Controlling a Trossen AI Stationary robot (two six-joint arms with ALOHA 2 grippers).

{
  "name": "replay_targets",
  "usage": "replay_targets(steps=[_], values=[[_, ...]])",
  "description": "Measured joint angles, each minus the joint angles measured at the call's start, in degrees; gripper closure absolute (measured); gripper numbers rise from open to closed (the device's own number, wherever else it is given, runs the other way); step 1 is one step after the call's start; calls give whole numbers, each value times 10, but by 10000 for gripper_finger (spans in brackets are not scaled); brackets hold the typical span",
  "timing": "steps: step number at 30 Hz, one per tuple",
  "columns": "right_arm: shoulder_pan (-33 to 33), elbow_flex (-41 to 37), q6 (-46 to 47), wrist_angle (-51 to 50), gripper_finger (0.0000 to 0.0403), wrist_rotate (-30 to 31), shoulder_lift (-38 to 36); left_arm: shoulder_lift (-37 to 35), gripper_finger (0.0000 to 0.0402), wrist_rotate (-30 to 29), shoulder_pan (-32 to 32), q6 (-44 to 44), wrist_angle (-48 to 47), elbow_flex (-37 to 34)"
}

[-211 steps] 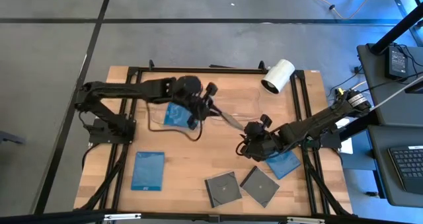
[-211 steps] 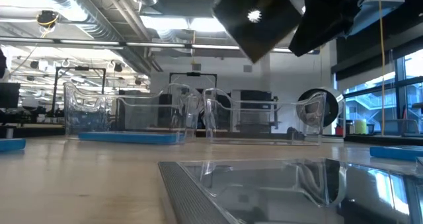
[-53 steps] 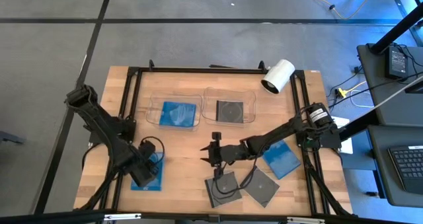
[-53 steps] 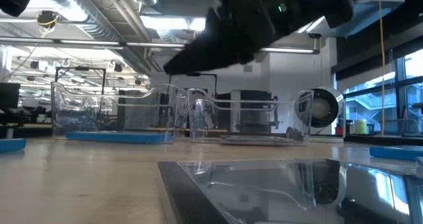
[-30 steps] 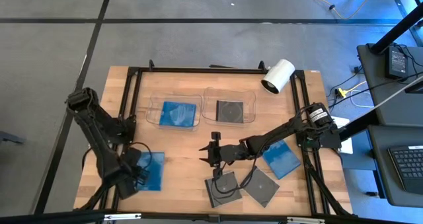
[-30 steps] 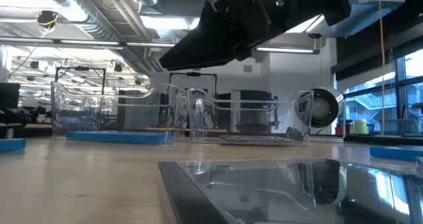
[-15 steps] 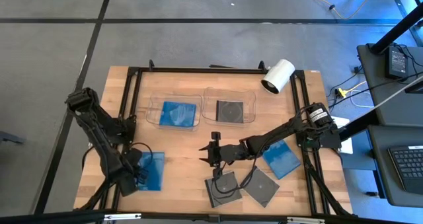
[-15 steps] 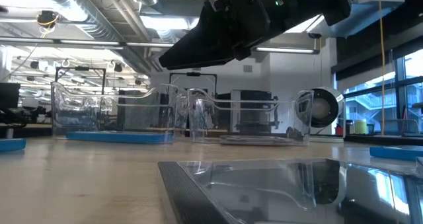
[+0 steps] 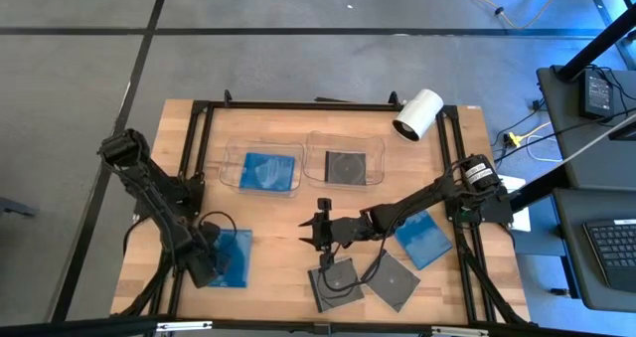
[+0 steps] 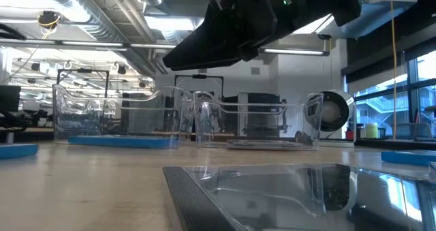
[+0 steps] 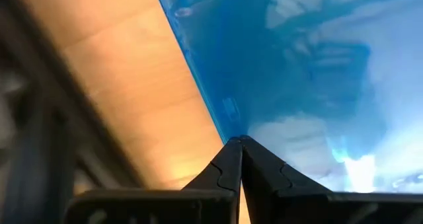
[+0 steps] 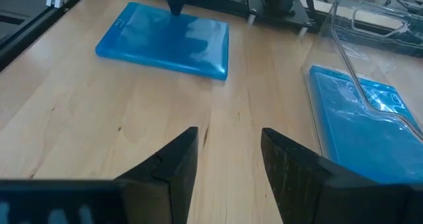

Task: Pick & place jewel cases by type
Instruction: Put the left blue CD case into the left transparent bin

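A blue jewel case (image 9: 231, 257) lies flat on the table at the near left. My left gripper (image 9: 206, 267) points straight down at its left edge, fingers shut (image 11: 239, 143). My right gripper (image 9: 310, 235) hovers open over the table's middle, pointing left, with nothing between its fingers (image 12: 228, 145). Just in front of it lie two dark jewel cases (image 9: 335, 282) (image 9: 390, 280). Another blue case (image 9: 424, 240) lies at the right. A clear tray (image 9: 231, 173) at the back holds a blue case (image 9: 268, 170). The tray beside it (image 9: 376, 163) holds a dark one (image 9: 346, 166). My left gripper sets its shut fingertips against the blue case's left edge (image 11: 225, 128), coming from above and pointing down. The case lies flat on the wood, with nothing between the fingers.
A white cylinder (image 9: 417, 113) lies on its side at the back right corner. A black frame (image 9: 199, 158) runs around the table's edges. Bare wood (image 9: 278, 228) lies between the near-left blue case and my right gripper.
My left gripper has come down and moved toward the table's near left, onto the blue case's left edge. The case has slid a little toward the right, still flat on the table. My right arm has moved toward the table's middle.
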Motion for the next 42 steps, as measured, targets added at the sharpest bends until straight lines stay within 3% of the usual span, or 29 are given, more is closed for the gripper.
replay_targets(steps=[3,13,20,30,42], values=[[0,0,1,-2,233,0,0,0,398,-24,17,22,18,0],[0,0,32,-64,233,0,0,22,398,-180,98,147,129,-3],[0,-18,35,-73,233,-43,0,48,398,-195,139,233,189,-1],[-3,-32,62,-63,233,-40,10,-7,398,-233,141,355,185,-6],[-3,-31,122,-28,233,-47,26,-14,391,-235,145,408,187,-5]])
